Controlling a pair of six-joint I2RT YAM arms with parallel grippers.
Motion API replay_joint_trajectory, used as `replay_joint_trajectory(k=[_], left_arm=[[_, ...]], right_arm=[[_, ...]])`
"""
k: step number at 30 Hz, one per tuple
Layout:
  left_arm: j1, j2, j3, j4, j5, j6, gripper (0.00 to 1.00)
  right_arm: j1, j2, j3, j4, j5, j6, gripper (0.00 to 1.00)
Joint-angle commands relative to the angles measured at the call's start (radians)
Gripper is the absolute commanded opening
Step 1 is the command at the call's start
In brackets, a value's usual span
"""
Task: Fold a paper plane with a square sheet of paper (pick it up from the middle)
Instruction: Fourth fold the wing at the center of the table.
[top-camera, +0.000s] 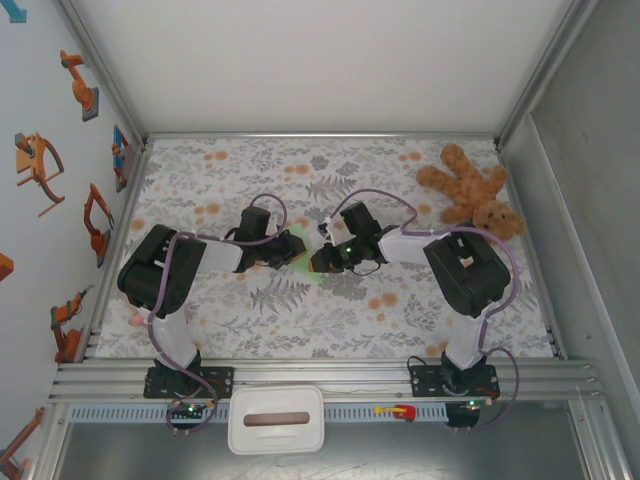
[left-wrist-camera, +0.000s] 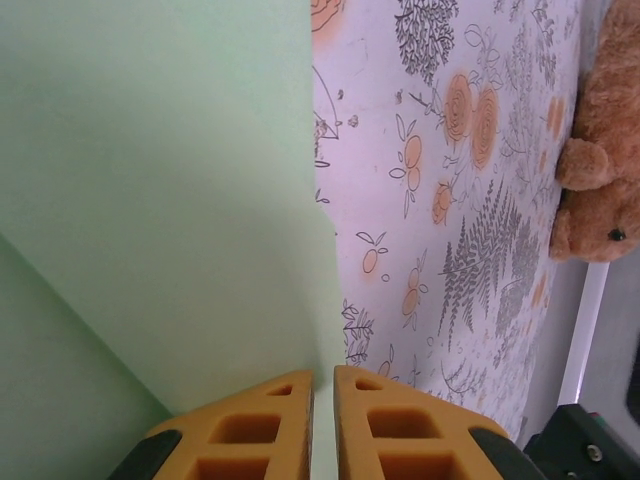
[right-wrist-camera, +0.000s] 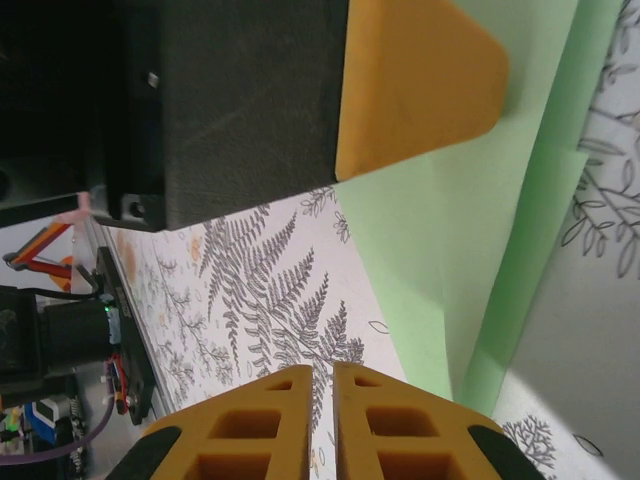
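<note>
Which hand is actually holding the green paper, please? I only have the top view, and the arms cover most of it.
Observer: The left hand is slightly open over the edge of the paper, not gripping it.
Operator: Thank you. And the right hand?
Observer: The right hand is slightly open too, beside the paper, with nothing pinched in it.
Operator: Is the paper folded at all?
Observer: Yes, the left wrist view shows a diagonal crease across it.

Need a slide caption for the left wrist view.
Slightly open left hand at the edge of the creased green paper on a floral table, teddy bear at right.
</note>
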Motion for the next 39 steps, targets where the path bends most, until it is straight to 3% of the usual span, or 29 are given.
replay_joint_trajectory(k=[1,39], left_arm=[[0.002,0.013,0.022,-0.02,0.015,0.015,0.15],[0.006,0.03,0.046,-0.054,0.014,0.031,0.15]], right_arm=[[0.006,0.03,0.03,-0.019,0.007,0.001,0.12],[0.008,0.09,0.035,-0.136,0.111,-0.059,0.08]])
